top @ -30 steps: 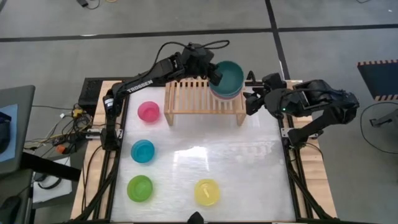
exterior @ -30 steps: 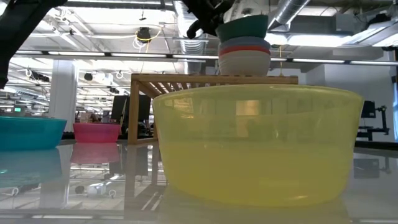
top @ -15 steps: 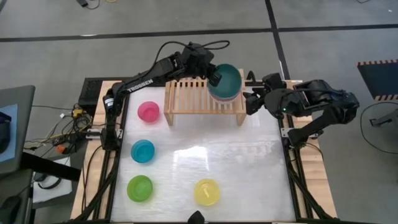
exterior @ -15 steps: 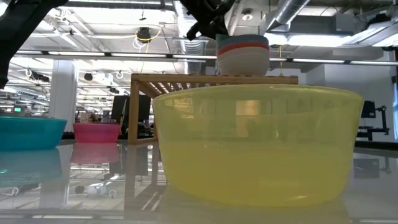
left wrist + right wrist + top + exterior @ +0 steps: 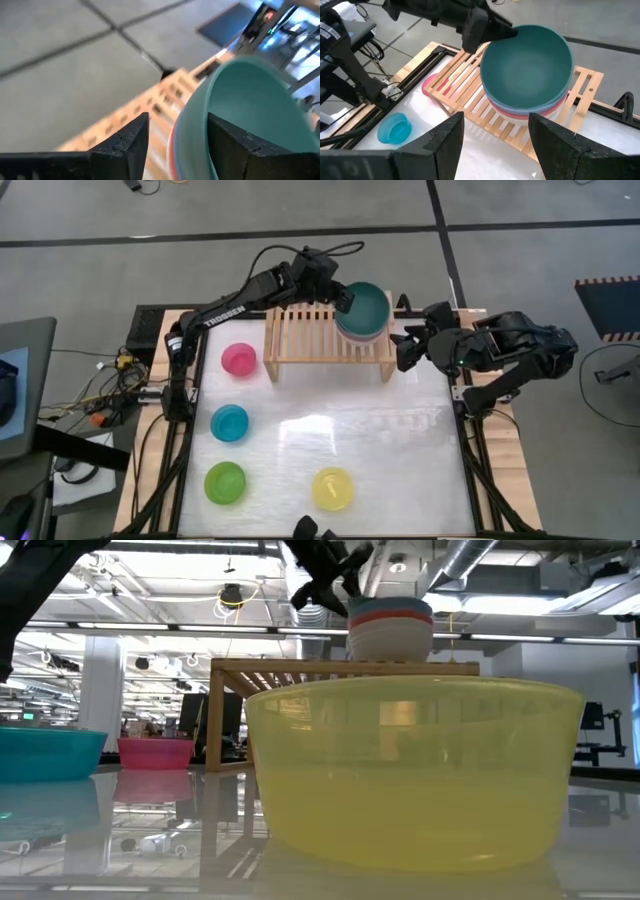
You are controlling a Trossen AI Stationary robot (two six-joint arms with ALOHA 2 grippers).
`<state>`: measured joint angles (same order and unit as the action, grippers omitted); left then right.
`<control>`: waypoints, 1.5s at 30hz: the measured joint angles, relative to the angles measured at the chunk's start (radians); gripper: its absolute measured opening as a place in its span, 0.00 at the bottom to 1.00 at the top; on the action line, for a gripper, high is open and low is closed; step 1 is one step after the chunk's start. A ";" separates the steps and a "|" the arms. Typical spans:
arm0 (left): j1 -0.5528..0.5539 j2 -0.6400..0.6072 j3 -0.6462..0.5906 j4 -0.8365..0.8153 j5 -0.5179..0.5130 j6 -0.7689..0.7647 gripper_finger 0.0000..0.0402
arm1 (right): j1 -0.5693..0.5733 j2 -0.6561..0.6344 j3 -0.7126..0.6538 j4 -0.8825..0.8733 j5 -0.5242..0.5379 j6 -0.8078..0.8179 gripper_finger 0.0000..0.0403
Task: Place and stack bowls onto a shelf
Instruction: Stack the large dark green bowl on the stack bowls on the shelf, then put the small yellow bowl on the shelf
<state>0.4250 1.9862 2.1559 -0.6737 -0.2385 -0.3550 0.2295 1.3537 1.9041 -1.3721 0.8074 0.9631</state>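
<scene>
A teal bowl (image 5: 526, 65) tops a stack (image 5: 390, 625) of red, pale blue and white bowls that rests on the right part of the light-wood shelf (image 5: 310, 340). My left gripper (image 5: 177, 122) is open at the teal bowl's far-left rim. One finger is over the bowl's inside and the other is outside it. My right gripper (image 5: 403, 348) stands open just right of the shelf, with nothing between its fingers. Pink (image 5: 239, 359), cyan (image 5: 229, 422), lime green (image 5: 225, 482) and yellow (image 5: 333, 489) small bowls sit on the table. My left gripper straddles the teal bowl's rim (image 5: 192, 117), coming slanting down from the far left. A gap shows between the outer finger (image 5: 127, 142) and the bowl. I cannot tell whether the inner finger (image 5: 235, 142) touches the wall.
The shelf's left and middle slats (image 5: 295, 330) are bare. The small bowls line the table's left side and near edge. In the low view the yellow bowl (image 5: 415, 775) fills the foreground.
My left gripper has lowered the teal bowl, which was shut in its fingers above the stack. The bowl now sits nested on top of the stack. The fingers have opened and let go of the rim.
</scene>
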 joint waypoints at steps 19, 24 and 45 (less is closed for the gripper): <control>-0.026 0.020 0.114 -0.016 0.070 0.011 0.36 | -0.080 0.008 -0.014 -0.074 0.043 -0.044 0.62; -0.042 0.015 0.203 -0.055 0.061 0.106 0.36 | -0.206 0.010 -0.098 -0.068 0.048 -0.110 0.62; -0.253 -0.164 0.118 -0.415 -0.227 0.162 0.36 | -0.195 -0.151 -0.390 0.255 -0.277 -0.319 0.62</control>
<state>0.1723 1.8220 2.2743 -1.0889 -0.4656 -0.1925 0.0347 1.2026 1.5141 -1.1170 0.5307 0.6436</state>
